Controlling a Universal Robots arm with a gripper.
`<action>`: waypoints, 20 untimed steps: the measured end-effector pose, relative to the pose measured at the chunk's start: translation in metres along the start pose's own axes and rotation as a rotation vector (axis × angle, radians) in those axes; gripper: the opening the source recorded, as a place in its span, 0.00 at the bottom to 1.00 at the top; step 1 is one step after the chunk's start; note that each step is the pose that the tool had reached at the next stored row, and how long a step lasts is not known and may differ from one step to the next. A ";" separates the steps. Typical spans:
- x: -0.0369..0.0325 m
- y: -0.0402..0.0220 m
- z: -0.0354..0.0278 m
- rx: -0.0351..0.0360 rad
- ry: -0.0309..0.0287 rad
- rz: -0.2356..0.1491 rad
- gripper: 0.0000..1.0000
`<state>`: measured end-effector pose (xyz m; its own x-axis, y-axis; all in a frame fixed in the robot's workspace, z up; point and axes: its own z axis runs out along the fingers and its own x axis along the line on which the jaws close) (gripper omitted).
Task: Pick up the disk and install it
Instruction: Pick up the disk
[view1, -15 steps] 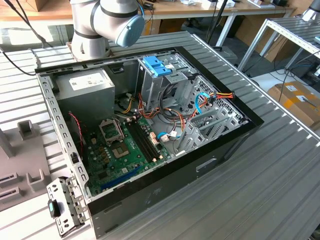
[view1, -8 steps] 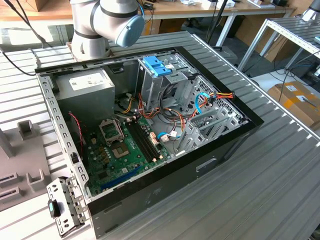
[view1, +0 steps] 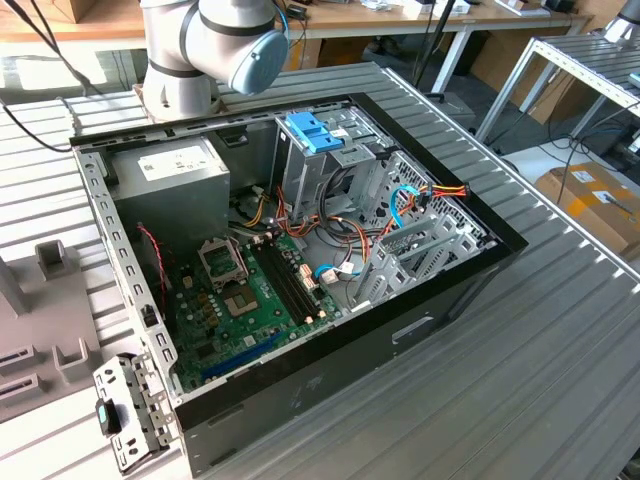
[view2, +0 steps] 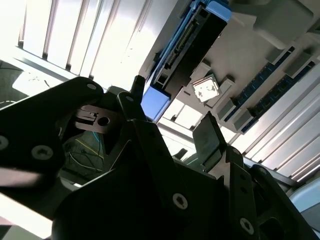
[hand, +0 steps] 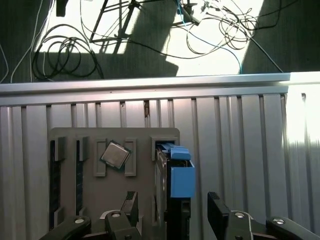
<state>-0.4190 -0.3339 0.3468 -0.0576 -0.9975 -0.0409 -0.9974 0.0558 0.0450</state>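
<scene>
One disk (hand: 181, 180), dark-edged with blue side rails, stands on edge in one grey holder (hand: 90, 142), with one processor chip (hand: 115, 155) beside it. The released pincer (hand: 173, 212) straddles the disk, its two fingers (hand: 217, 210) apart. In the exterior view the holder (view1: 40, 330) sits at nine o'clock of the computer case (view1: 450, 290).

In the exterior view, looks down from high and well back, slantwise over the open computer case (view1: 350, 350). In the first wrist view, rides just behind the pincer (hand: 172, 199), facing past it to the disk (hand: 181, 181) between its parted fingers (hand: 215, 210). In the second wrist view, crowds closer to the pincer (view2: 171, 99), aslant. Share the disk (view2: 192, 40), grey holder (hand: 100, 145) (view2: 240, 50) and chip (hand: 115, 155) (view2: 205, 90) in both wrist views; possibly that grey holder (view1: 70, 358) at the exterior view's left.
</scene>
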 end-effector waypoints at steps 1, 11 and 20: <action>-0.0003 -0.0001 0.0009 -0.0003 0.0000 0.000 0.66; -0.0009 -0.0002 0.0059 -0.0002 -0.0016 0.000 0.66; -0.0011 -0.0003 0.0098 -0.0004 -0.0037 0.000 0.66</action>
<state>-0.4190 -0.3324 0.3370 -0.0577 -0.9973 -0.0446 -0.9974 0.0557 0.0454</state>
